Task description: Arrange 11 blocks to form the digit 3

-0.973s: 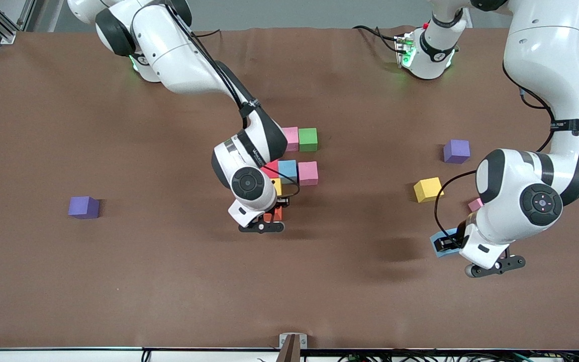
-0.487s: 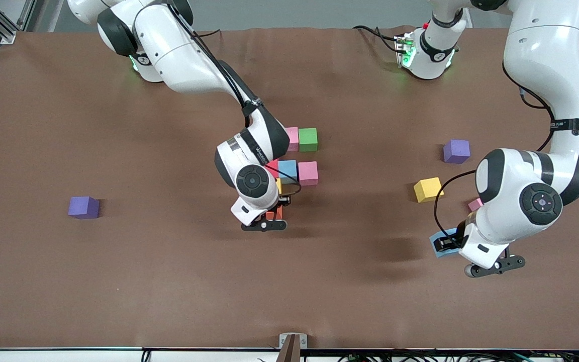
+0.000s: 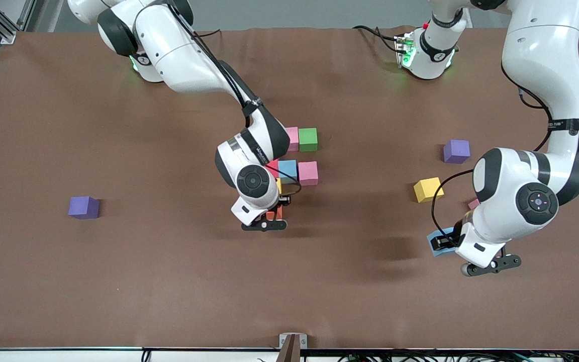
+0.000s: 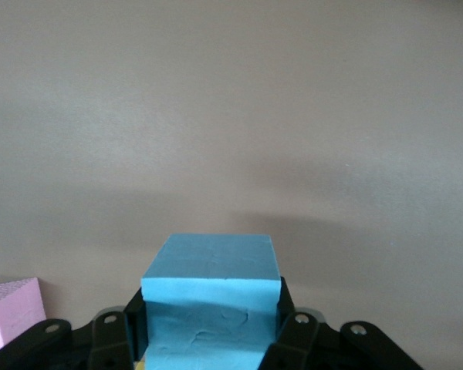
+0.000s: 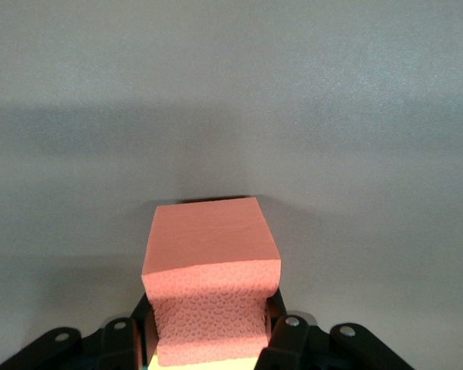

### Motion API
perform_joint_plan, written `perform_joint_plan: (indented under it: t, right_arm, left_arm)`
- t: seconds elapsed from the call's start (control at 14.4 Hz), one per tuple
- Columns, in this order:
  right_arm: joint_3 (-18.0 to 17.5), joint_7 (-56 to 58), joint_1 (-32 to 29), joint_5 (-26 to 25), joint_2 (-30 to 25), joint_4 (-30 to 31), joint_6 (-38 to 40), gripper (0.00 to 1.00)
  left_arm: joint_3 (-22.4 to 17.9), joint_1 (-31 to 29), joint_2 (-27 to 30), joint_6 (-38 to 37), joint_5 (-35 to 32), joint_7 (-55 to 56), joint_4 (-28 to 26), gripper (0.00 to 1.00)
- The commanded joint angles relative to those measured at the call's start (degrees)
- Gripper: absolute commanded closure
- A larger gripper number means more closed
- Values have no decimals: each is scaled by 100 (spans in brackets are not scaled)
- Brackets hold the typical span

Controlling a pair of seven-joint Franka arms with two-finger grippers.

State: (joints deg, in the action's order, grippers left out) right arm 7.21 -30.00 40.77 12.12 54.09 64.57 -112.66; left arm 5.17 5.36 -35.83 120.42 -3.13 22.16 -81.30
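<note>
My right gripper [image 3: 275,213] is shut on an orange block [image 3: 272,215] [image 5: 212,281], held low just nearer the camera than a partly hidden yellow block [image 3: 278,185]. That yellow one belongs to a cluster with a red block [image 3: 272,167], a light blue block [image 3: 287,170], two pink blocks [image 3: 308,172] [image 3: 292,138] and a green block [image 3: 308,139]. My left gripper [image 3: 442,243] is shut on a light blue block [image 3: 439,242] [image 4: 212,297], above the table toward the left arm's end. A loose yellow block [image 3: 427,189] and a pink block [image 3: 474,203] [image 4: 11,316] lie beside it.
Two purple cubes sit apart from the figure: one [image 3: 456,151] farther from the camera than the loose yellow block, the other [image 3: 84,207] toward the right arm's end. A small metal bracket [image 3: 292,343] stands at the table's near edge.
My left arm has shifted slightly toward the middle of the table with the light blue block. My right gripper edged a little toward the cluster, then stayed still.
</note>
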Motion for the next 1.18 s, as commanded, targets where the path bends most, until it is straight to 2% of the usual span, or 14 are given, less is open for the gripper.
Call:
perform_joint_plan:
  t: [0.0,0.35,0.42,0.49,0.56,1.11]
  right_arm:
    - [52,-32,62,-96,67,-102,68,47]
    - [52,-32,62,-175,67,-93,68,45]
    - [52,-32,62,-175,67,-93,68,37]
    - [52,-32,62,-175,67,-93,60,8]
    - [43,-41,62,-175,67,-93,60,0]
    - [43,-67,62,-149,67,-85,51,0]
  left_arm:
    - [98,9,234,-54,76,200,-149,87]
    - [177,333,164,-54,76,1278,-132,88]
    - [169,491,121,-54,41,1656,-132,88]
    - [168,614,85,-54,14,1964,-140,88]
    - [168,676,68,-54,5,2071,-140,88]
    - [195,932,-11,-54,76,2635,-158,88]
